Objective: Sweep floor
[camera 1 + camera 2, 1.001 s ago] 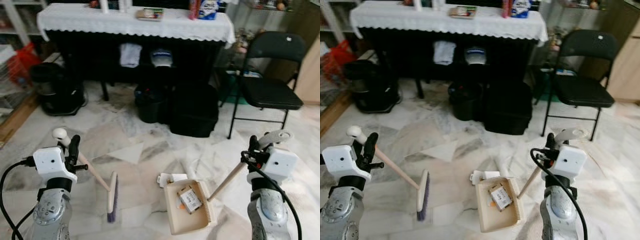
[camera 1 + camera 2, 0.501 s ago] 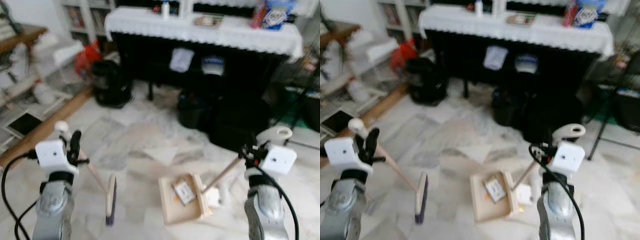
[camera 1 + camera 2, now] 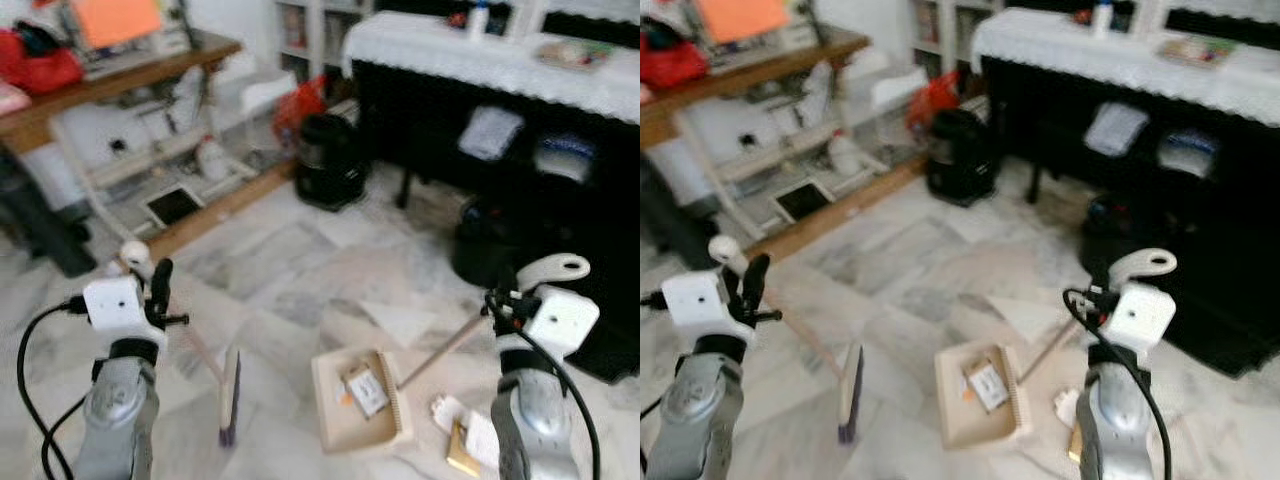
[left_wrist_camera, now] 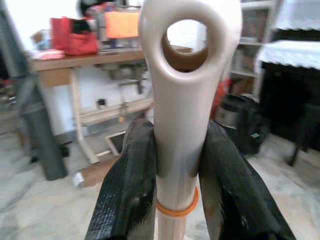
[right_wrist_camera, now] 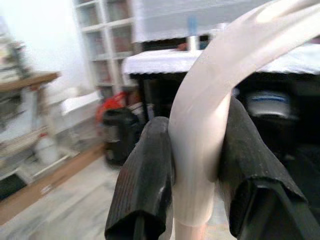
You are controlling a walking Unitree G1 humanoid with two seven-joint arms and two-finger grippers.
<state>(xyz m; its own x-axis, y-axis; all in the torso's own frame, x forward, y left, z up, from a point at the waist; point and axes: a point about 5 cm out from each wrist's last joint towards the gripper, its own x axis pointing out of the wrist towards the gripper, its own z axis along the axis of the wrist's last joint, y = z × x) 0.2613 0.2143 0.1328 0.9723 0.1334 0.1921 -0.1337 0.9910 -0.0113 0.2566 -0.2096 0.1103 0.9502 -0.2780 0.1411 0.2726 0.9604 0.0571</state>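
Left gripper [image 4: 177, 175]: clenched on the broom handle [image 4: 182, 100] just below its hanging loop, one black finger on each side; in the head views it sits at about 8 o'clock.
Right gripper [image 5: 197, 165]: clamped around the curved top of the dustpan handle [image 5: 210, 105]; in the head views it sits at about 4 o'clock.
Broom [image 3: 228, 392]: head held off the marble floor [image 3: 300, 260] at about 7 o'clock, bristles down, its stick slanting up toward the left gripper.
Dustpan [image 3: 358, 402]: held above the floor at about 6 o'clock, just beside the broom head but not touching it, its stick running up toward the right gripper.
Collected litter: a small card packet [image 3: 366, 390] and an orange scrap lie inside the pan.
Loose litter: white paper [image 3: 452, 412] and a yellowish flat piece [image 3: 462, 452] on the floor at 5 o'clock, outside the pan, near the right arm.
Surroundings: black bin [image 3: 328, 160] at 12 o'clock, cloth-covered table [image 3: 480, 60] at 1 o'clock, wooden shelf [image 3: 130, 90] at 10 o'clock; the picture is slightly blurred.
Step in hand: judged mid-sweep, some rubbish gathered, more left.
Next move: likely go on turning left, carrying pan and broom away from the 5 o'clock litter, keeping the pan level so its load stays in.
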